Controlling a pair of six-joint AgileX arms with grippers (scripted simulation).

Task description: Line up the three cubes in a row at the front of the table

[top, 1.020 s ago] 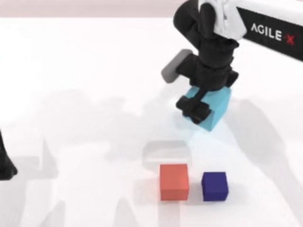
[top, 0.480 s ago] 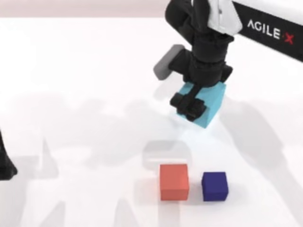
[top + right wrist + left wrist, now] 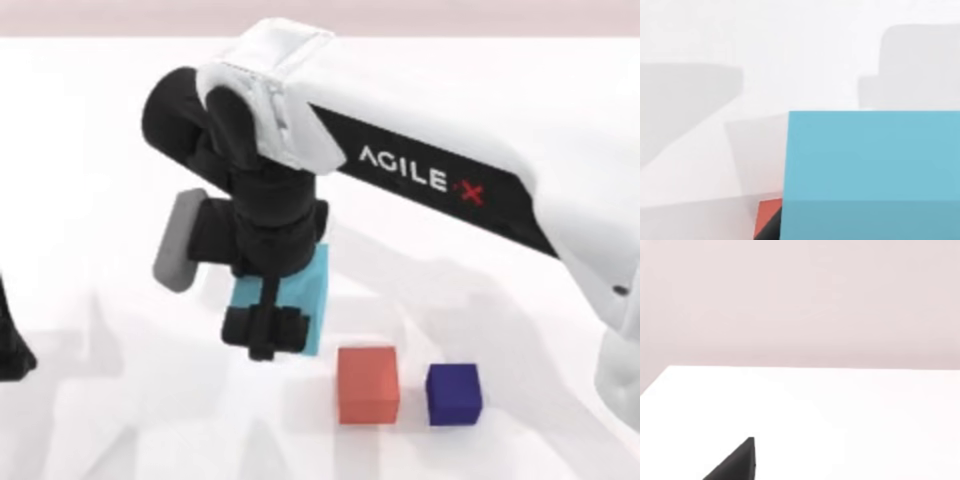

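The right gripper pinches the large matte light cyan-blue cube left of the coral-red cube; rigid, probably light, best held across flat opposite faces.

Large cube left of mid-sized cube; small cube rightmost.

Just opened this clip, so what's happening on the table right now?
The right gripper is shut on the light cyan-blue cube and holds it just left of the coral-red cube. The small navy-blue cube sits to the red one's right, with a small gap between them, near the front of the white table. The left arm is parked at the table's left edge, so the cyan-blue cube is the only one not yet in the row.
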